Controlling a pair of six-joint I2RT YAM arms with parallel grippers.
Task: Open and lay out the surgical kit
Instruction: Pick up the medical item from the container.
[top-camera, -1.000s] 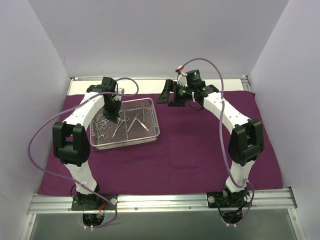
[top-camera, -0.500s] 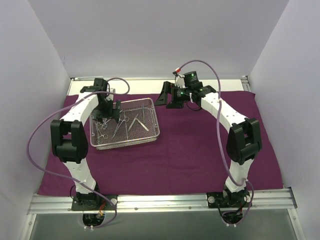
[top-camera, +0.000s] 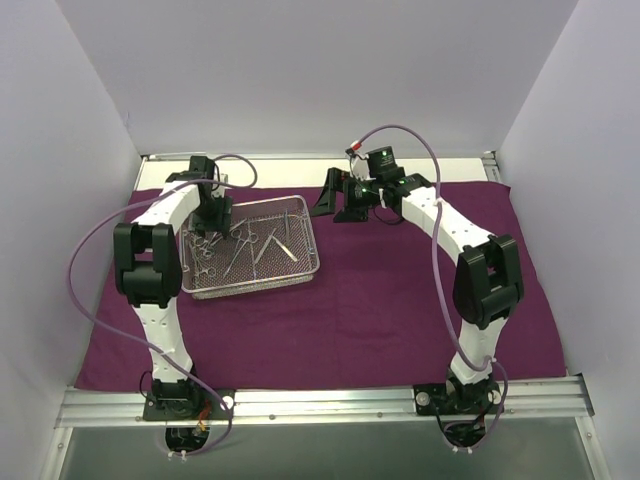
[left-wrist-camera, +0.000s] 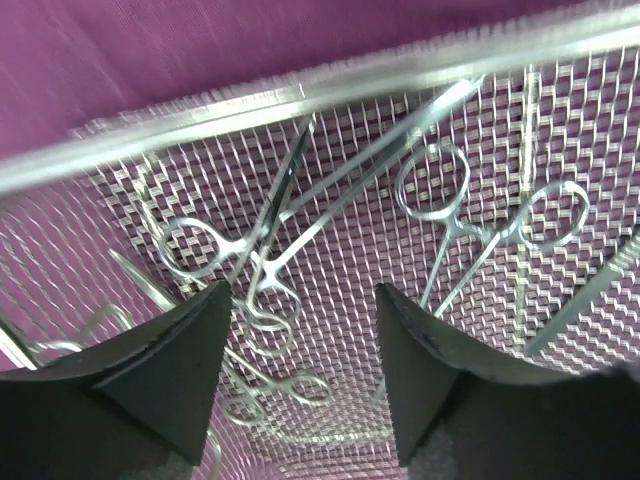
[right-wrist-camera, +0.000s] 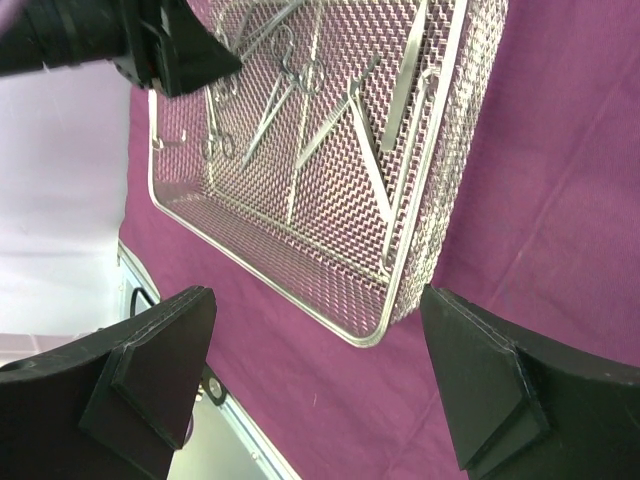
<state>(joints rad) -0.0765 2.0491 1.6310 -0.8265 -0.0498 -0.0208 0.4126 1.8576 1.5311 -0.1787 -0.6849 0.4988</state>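
Jaws on both sides stand apart and hold nothing. Left gripper (left-wrist-camera: 300, 300): fingers spread, bare mesh and instruments visible through the gap; whether the tips touch anything, cannot tell. Right gripper (right-wrist-camera: 318, 300): fingers wide, nothing between them but open air above the cloth (top-camera: 380, 310).

Cloth lies spread flat over the table, dark purple. Tray (top-camera: 250, 283) sits on it, left of centre and toward the back, upright and level. Left gripper hangs over the tray's far-left corner, pointing down into it. Right gripper is near the tray's far-right corner, outside the rim and apart from it, and faces the tray.

Inside the tray: several ring-handled forceps (left-wrist-camera: 462, 238) lying flat on the mesh, crossed over one another, mostly toward the left side. Longer straight silver tools lie on the right side; from above they are too thin to name.
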